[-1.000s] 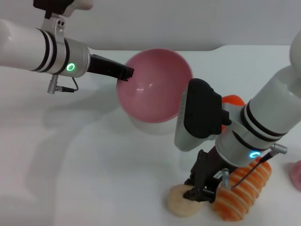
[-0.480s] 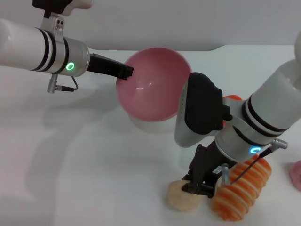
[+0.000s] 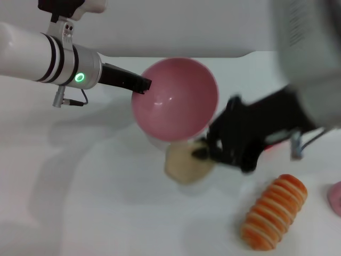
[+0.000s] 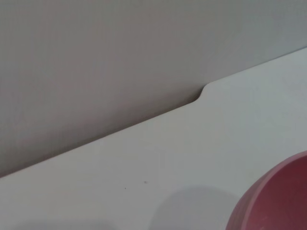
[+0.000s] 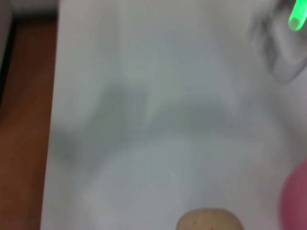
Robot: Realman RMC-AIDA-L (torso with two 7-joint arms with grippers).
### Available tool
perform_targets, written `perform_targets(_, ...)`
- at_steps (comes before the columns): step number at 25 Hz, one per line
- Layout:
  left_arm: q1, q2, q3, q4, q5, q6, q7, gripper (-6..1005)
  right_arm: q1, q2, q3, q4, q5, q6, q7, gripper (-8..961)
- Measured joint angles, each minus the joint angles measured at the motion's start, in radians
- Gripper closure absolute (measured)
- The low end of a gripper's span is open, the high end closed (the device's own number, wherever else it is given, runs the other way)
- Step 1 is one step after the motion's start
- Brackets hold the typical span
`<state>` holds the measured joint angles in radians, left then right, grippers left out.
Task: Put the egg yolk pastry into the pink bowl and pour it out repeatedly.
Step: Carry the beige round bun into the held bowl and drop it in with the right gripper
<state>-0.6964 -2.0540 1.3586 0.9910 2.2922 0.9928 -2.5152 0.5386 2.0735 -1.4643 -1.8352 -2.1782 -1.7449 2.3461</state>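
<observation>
The pink bowl (image 3: 176, 101) is held off the table and tipped with its glossy inside facing me. My left gripper (image 3: 141, 84) is shut on its left rim. A slice of the same bowl (image 4: 278, 201) shows in the left wrist view. The egg yolk pastry (image 3: 184, 165), a pale beige lump, hangs in the air just below the bowl's lower edge, with my right gripper (image 3: 205, 153) shut on its right side. In the right wrist view the pastry (image 5: 208, 221) is close up, beside the bowl's edge (image 5: 295, 201).
An orange-and-cream striped roll (image 3: 274, 212) lies on the white table (image 3: 80, 202) at the front right. A pink object (image 3: 335, 197) sits at the right edge. The table's far edge (image 4: 199, 98) runs behind the bowl.
My right gripper has lifted the pastry off the table beside the striped roll and carried it up and left to the bowl's lower edge. The left arm and bowl have hardly moved.
</observation>
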Motion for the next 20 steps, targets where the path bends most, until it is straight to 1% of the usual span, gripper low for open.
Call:
perform_targets(1,0.000,0.000,0.002,0.000,0.001,0.004,0.000,957,-0.026,0.001,0.099,-0.078,0.083,-0.004,-0.009,866)
perform_targets(2,0.000,0.000,0.002,0.000,0.001,0.004,0.000,957,-0.026,0.001,0.099,-0.078,0.083,-0.004,-0.009,869)
perform_targets(3,0.000,0.000,0.003,0.000,0.001,0.013,0.000,957,-0.043,0.001,0.158,-0.107,0.122,0.004,-0.024,872)
perform_targets(6,0.004,-0.001,0.003,0.000,0.000,0.023,0.001,957,-0.066,0.003,0.224,-0.112,0.148,0.044,-0.060,878)
perform_targets(9,0.009,-0.001,0.003,0.004,-0.001,0.027,0.001,957,-0.080,0.005,0.237,-0.051,0.122,0.128,-0.084,882)
perform_targets(15,0.015,-0.001,0.004,0.009,-0.002,0.035,0.001,957,-0.089,0.005,0.224,0.112,0.113,0.272,-0.163,885)
perform_targets(17,0.015,-0.002,0.004,0.009,-0.002,0.037,0.001,957,-0.089,0.005,0.220,0.139,0.117,0.304,-0.169,886)
perform_targets(20,0.015,-0.001,0.004,0.009,-0.003,0.037,0.001,957,-0.093,0.004,0.216,0.147,0.119,0.323,-0.174,886)
